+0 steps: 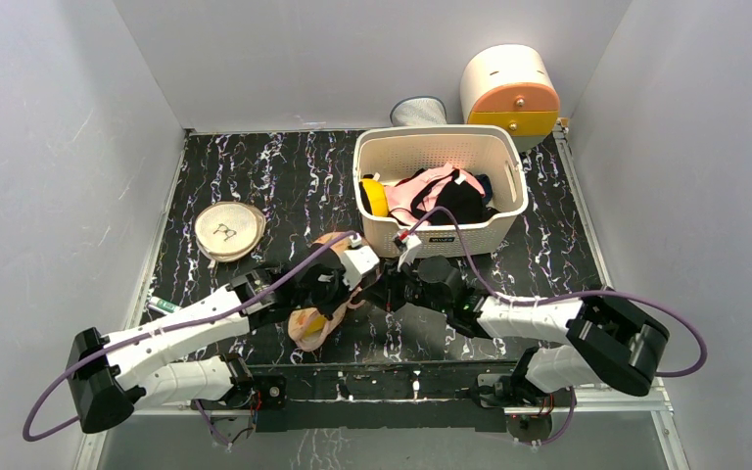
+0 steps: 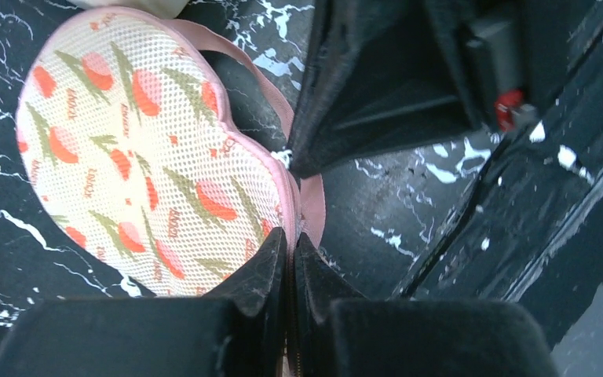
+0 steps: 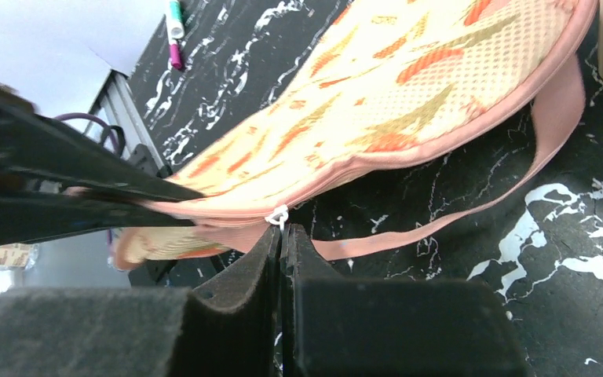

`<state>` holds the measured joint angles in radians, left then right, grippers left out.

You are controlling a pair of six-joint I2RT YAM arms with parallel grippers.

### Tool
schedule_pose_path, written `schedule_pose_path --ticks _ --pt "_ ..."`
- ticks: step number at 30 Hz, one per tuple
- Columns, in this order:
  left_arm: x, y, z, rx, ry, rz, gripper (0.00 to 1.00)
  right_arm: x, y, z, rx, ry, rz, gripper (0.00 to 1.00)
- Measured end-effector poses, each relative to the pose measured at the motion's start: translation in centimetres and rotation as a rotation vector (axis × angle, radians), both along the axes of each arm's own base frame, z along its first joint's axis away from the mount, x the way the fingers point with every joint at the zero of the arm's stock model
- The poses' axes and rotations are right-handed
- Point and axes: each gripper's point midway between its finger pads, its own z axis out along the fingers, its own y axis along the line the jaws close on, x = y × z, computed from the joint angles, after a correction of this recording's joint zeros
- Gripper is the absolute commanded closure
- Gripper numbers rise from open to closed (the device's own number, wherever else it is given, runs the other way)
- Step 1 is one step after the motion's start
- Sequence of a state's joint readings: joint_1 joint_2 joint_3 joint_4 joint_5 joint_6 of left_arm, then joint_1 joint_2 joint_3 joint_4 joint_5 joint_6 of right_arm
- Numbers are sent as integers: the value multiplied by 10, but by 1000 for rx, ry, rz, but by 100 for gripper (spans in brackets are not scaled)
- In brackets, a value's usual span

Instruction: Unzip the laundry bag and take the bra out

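Note:
The laundry bag, peach-pink mesh with orange and green motifs, lies near the table's front between my two grippers. In the left wrist view my left gripper is shut on the pink edging of the laundry bag. In the right wrist view my right gripper is shut on the white zipper pull at the bag's seam. A loose pink strap trails on the table. A small yellow patch shows at the bag's near end; the bra is otherwise hidden.
A white basket holding black and pink garments and a bright-yellow round object stands just behind the bag. A round cream disc lies at the left. A cream and orange drawer box sits at the back right. Pens lie at the left edge.

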<state>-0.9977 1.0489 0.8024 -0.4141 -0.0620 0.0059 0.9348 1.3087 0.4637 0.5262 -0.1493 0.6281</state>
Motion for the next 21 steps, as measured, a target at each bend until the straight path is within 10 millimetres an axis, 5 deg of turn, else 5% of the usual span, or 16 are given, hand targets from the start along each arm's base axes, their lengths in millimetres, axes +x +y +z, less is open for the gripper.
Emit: schedule_pose_path --ticks 19,20,21 --pt "-23 51 10 209 -95 -266 100 15 -31 -43 -139 20 -85 100" --pt "-23 55 6 231 -89 -263 97 14 -32 -45 -143 20 -77 100" --pt "-25 57 1 246 -79 -266 84 12 -31 -45 -145 13 -60 100"
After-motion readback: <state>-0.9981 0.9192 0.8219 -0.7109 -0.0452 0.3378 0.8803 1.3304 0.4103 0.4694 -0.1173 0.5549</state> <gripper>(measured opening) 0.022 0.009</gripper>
